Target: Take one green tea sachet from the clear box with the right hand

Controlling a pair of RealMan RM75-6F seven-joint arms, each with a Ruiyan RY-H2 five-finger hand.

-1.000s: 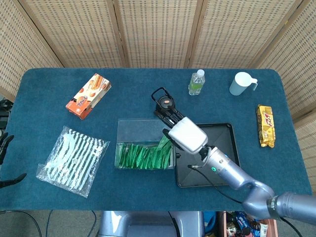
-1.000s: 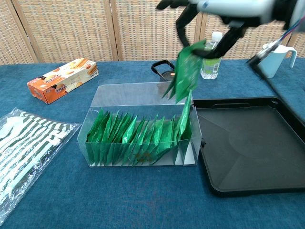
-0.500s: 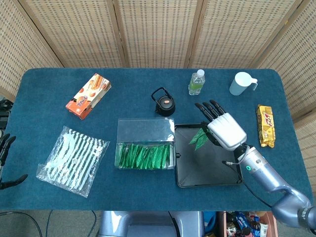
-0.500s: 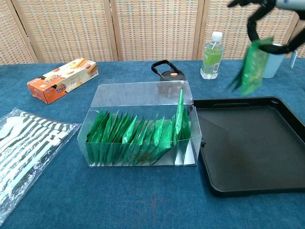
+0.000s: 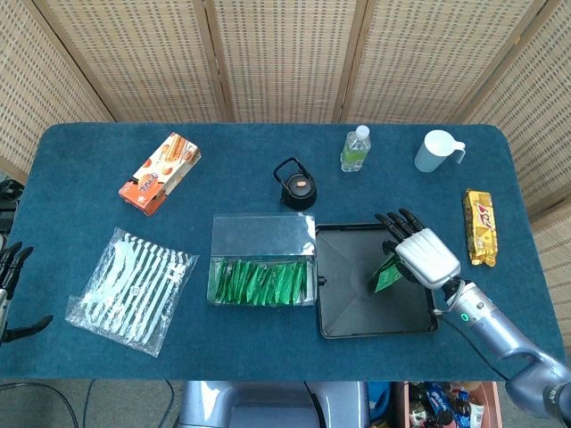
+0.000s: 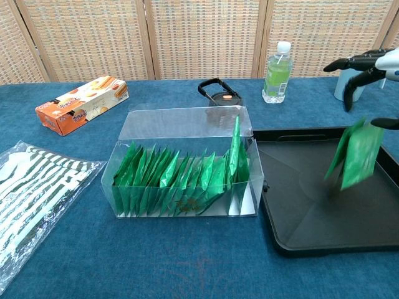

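The right robot hand (image 5: 426, 256) has just let go of a green tea sachet (image 6: 356, 154), falling long-axis downward just beneath its fingers, above the right part of the black tray (image 5: 348, 308), well apart from the clear box (image 5: 261, 260) to its left.

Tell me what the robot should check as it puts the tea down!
1. Right hand holds the green tea sachet: no, it has just let go.
2. More than one sachet taken: cannot tell; it looks doubled or blurred in the chest view.
3. Sachet is over the black tray: ok.
4. Sachet touching the tray: cannot tell.
5. Clear box upright, sachets inside: ok.
6. Left hand away at the table's edge: ok.
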